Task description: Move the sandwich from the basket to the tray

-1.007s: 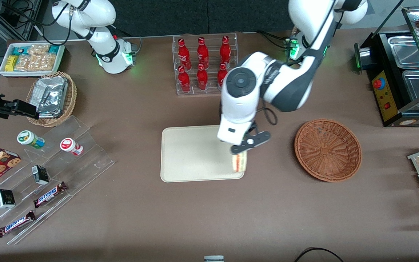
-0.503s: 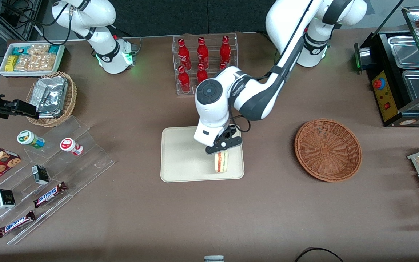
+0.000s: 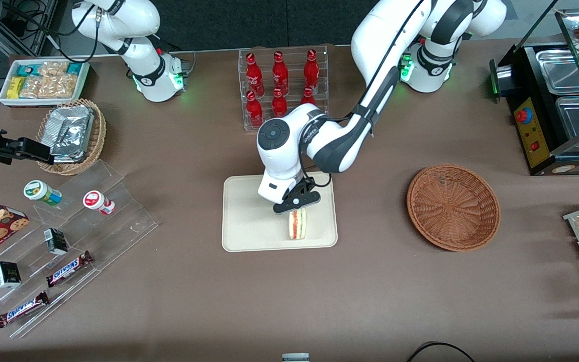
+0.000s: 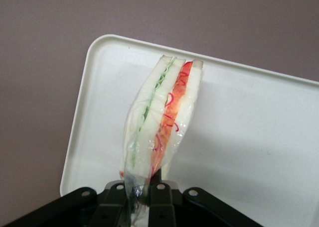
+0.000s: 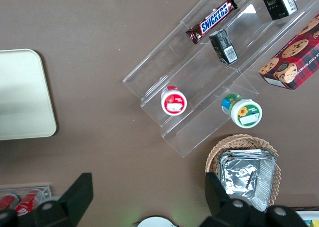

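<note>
The claw (image 3: 295,207) is clenched on the plastic-wrapped triangular white-bread sandwich (image 3: 297,224), over the flat cream rectangular tray (image 3: 249,221), near its edge closest to the front camera.

The working arm (image 3: 370,95) has glossy white shells with dark grey joint bands, a round grey cap on its wrist, a thin black cable looping beside it, and a green light at its base. Its gripper (image 3: 297,201), over the tray, is black with visible screws.

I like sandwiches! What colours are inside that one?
Green and red-orange in the sandwich, clearest from the left wrist view.
</note>
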